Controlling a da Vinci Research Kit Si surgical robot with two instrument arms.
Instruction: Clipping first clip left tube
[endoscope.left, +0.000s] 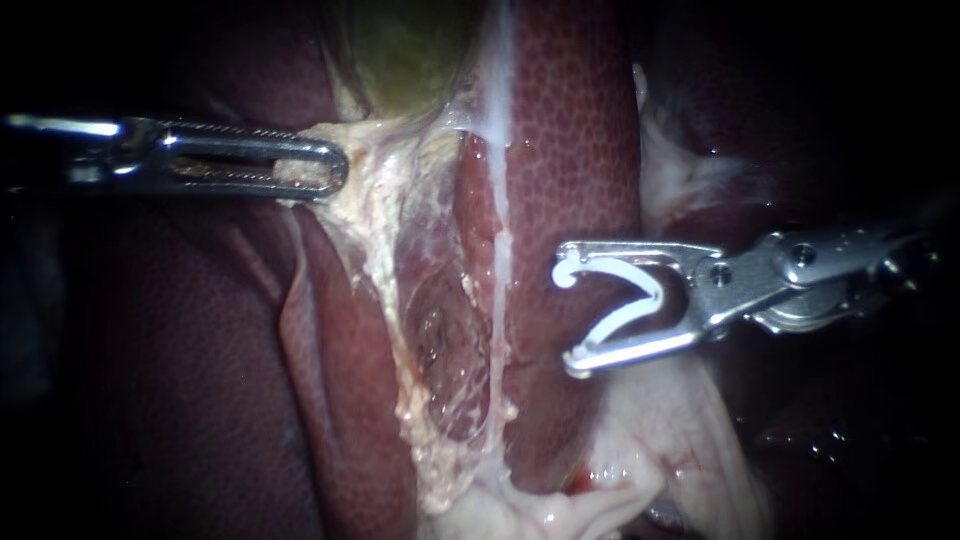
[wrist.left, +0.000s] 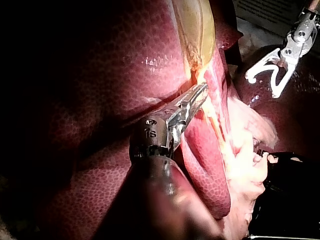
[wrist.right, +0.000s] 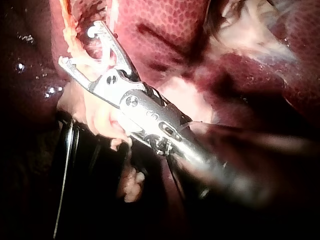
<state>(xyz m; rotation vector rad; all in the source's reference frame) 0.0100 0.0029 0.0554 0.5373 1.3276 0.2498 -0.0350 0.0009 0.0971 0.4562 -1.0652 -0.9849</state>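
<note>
Two instruments: left instrument (endoscope.left: 335, 168) end effector pinches pale tissue (endoscope.left: 375, 165), likely tensioning the tubes (endoscope.left: 497, 270); right instrument (endoscope.left: 570, 320) end effector, clamping an open clip (endoscope.left: 625, 305), sits just beside them.

Bare liver (endoscope.left: 575, 150) leaves free passage between the right instrument (endoscope.left: 570, 315), holding its clip (endoscope.left: 630, 300), and the pale tube (endoscope.left: 498, 270); further left, the left instrument (endoscope.left: 335, 167) gripping tissue (endoscope.left: 385, 210) probably bars the way
</note>
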